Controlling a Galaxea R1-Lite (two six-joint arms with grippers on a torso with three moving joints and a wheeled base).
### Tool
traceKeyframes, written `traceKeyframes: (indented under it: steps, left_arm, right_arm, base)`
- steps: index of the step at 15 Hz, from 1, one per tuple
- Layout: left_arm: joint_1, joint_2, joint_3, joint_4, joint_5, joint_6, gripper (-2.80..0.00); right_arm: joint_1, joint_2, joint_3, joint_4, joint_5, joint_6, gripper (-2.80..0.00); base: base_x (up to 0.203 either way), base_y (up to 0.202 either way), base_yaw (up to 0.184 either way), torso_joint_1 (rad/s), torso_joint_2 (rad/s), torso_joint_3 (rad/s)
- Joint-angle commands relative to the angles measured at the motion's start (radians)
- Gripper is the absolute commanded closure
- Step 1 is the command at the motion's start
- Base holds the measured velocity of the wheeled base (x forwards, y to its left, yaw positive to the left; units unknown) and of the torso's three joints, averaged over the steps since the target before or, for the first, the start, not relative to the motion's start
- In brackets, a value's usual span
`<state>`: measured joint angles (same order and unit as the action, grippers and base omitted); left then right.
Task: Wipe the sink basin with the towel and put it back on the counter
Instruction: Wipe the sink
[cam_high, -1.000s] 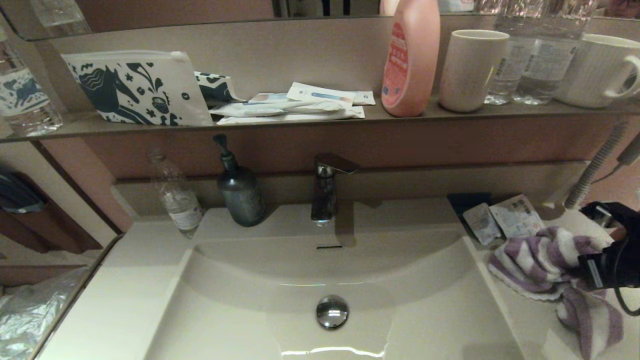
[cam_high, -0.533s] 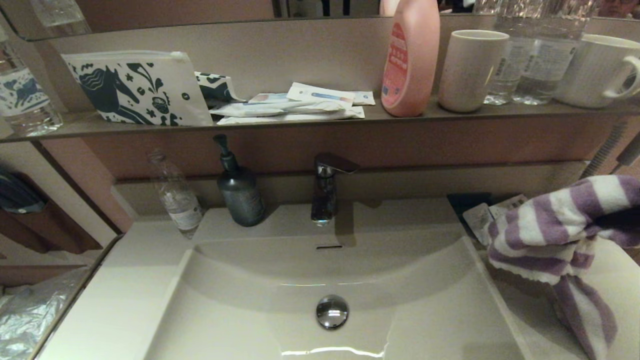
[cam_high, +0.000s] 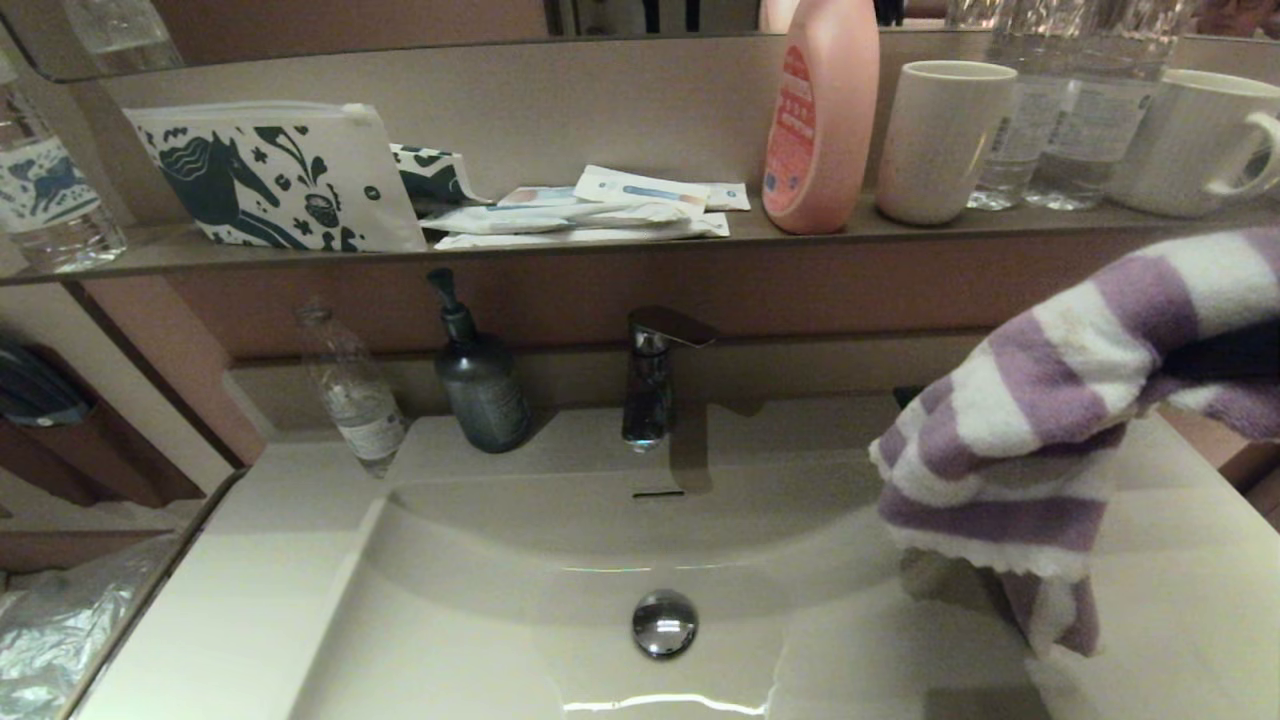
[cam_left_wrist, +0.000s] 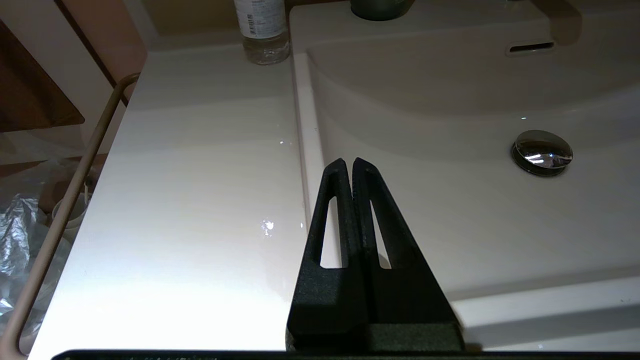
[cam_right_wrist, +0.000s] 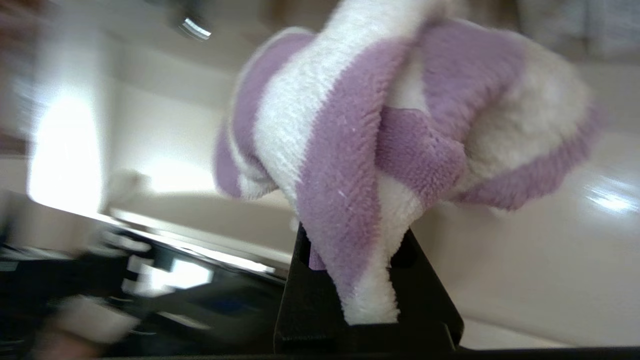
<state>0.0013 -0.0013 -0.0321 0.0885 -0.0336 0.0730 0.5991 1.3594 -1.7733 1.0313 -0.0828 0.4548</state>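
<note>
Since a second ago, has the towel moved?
Yes. The towel, held in the right hand, rose off the counter and shifted toward the robot's left, now hanging over the sink basin edge, nearer the faucet.

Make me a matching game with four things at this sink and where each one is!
Things:
1. towel
2. pink bottle
3. soap pump
4. drain plug

Places:
A. on the dark shelf
B. bottom of the sink basin
C. held up in the right gripper
D. on the counter left of the tap

Pairs: 1-C, 2-A, 3-D, 4-B
</note>
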Motion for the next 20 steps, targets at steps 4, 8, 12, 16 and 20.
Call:
traceKeyframes:
  steps: [4,8,12,16,20]
  left_arm:
    - [0.000,0.001,0.000,0.000,0.000,0.001,0.00]
    - [0.000,0.001,0.000,0.000,0.000,0.001,0.00]
    - [0.000,0.001,0.000,0.000,0.000,0.001,0.00]
    - [0.000,0.001,0.000,0.000,0.000,0.001,0.00]
    - [0.000,0.001,0.000,0.000,0.000,0.001,0.00]
  right_arm:
    - [0.126,0.095,-0.190,0.001,0.109,0.086,0.00]
    - [0.207,0.148,-0.133,-0.001,0.119,0.158,0.00]
    - [0.212,0.180,0.120,-0.045,0.110,0.218,0.00]
    - [0.214,0.270,0.389,-0.249,0.058,0.275,0.00]
    - [0.226,0.455,0.423,-0.274,0.032,0.344,0.00]
  base:
    - [0.000,0.000,0.000,0.000,0.00,0.000]
    - [0.000,0.000,0.000,0.000,0.00,0.000]
    - [0.000,0.000,0.000,0.000,0.00,0.000]
    - [0.000,0.000,0.000,0.000,0.00,0.000]
    - [0.000,0.000,0.000,0.000,0.00,0.000]
